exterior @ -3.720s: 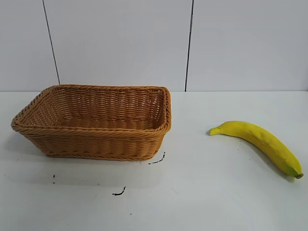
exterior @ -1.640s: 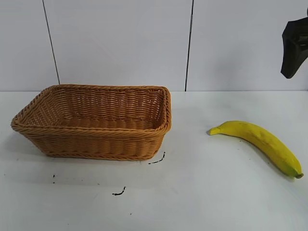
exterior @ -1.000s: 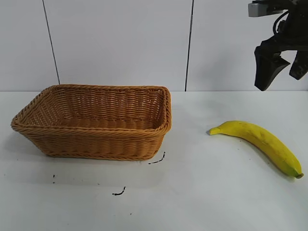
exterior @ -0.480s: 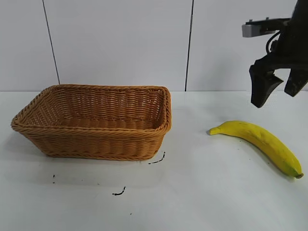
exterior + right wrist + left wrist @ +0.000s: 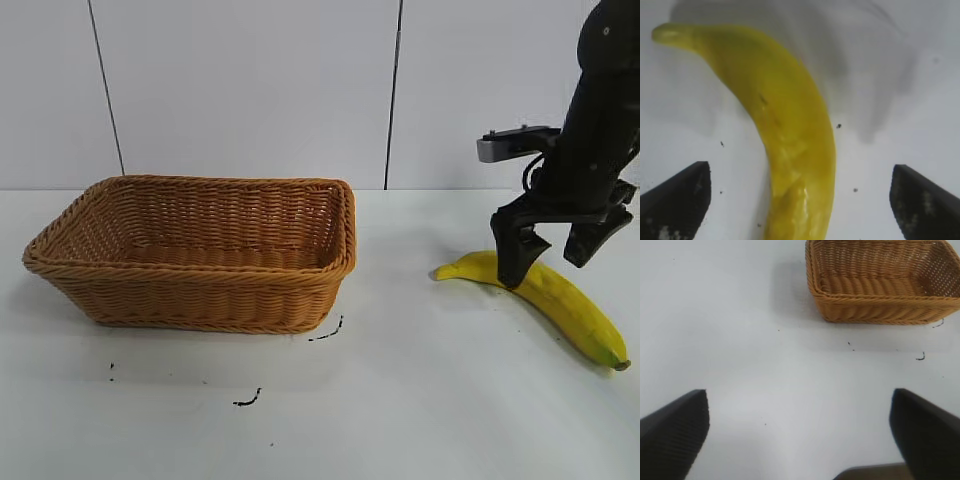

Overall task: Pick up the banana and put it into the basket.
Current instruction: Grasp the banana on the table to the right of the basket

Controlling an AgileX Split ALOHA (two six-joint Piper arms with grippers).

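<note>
Straddling the banana point(image 5: 545, 290) is what I have the right end effector point(image 5: 553, 262) set up for: its fingers stand spread nearly as wide as they go, empty, pointing straight down, one on each side of the fruit's stem half. In the exterior view the banana lies at about 3 o'clock from the basket point(image 5: 200, 252), well apart from it, its long axis running from the stem at 10 o'clock to the dark tip at 4 o'clock. The right wrist view shows the banana point(image 5: 790, 135) passing between the two fingers point(image 5: 675, 197), crosswise to the closing line, so I judge a short drop and a squeeze should take it. The left end effector point(image 5: 800, 432) sits parked, open and empty, far from the fruit. The white tabletop point(image 5: 420, 400) carries a few dark marks point(image 5: 248, 400); a pale panelled wall point(image 5: 250, 90) stands behind.
</note>
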